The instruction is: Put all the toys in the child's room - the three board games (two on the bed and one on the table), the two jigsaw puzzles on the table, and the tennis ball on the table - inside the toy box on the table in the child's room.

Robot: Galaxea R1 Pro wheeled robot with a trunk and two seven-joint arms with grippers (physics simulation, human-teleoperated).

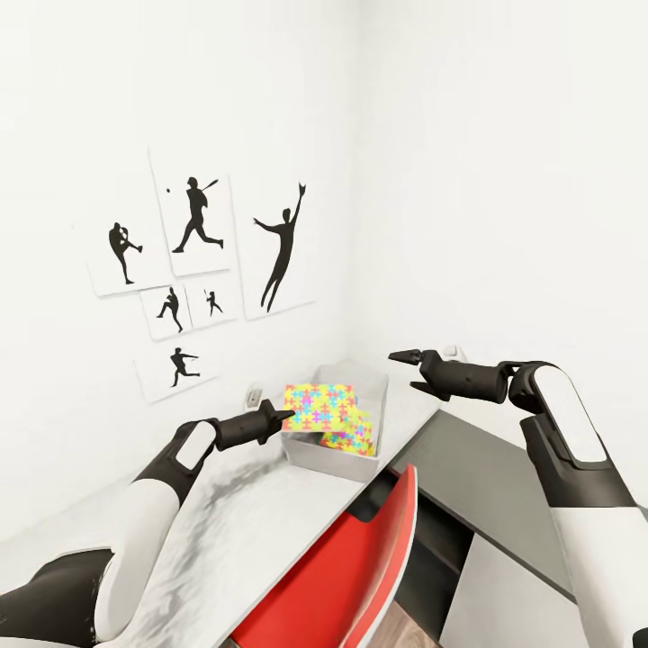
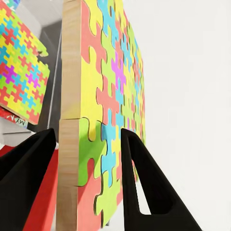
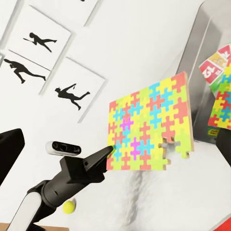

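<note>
A: Where the white wall fills the upper left of the head frame, what hangs there?

B: 6 posters (image 1: 193, 225) of black baseball silhouettes. Below them, at lower left, the left arm reaches over the pale surface (image 1: 243, 531).

A: And the left hand (image 1: 281, 415)?

B: Near the frame's centre, its fingers (image 2: 144, 183) pinch 1 jigsaw puzzle (image 1: 317, 407) by its edge. The wrist frame shows the wooden edge between the 2 black fingers. The puzzle hangs over the near left rim of the toy box (image 1: 335, 455), tilted.

A: What is in the box?

B: A 2nd jigsaw puzzle (image 1: 353, 432) leans inside it, just right of the held one. In the right wrist frame's upper right, a red and green board game (image 3: 217, 65) stands in the box too.

A: Anything else?

B: A tennis ball (image 3: 69, 207) sits at that frame's bottom left, beneath the left arm. A red chair (image 1: 351, 567) fills the head frame's lower centre.

A: The right hand (image 1: 410, 371)?

B: Right of centre, above the box's far corner, fingers spread and gripping nothing.
</note>
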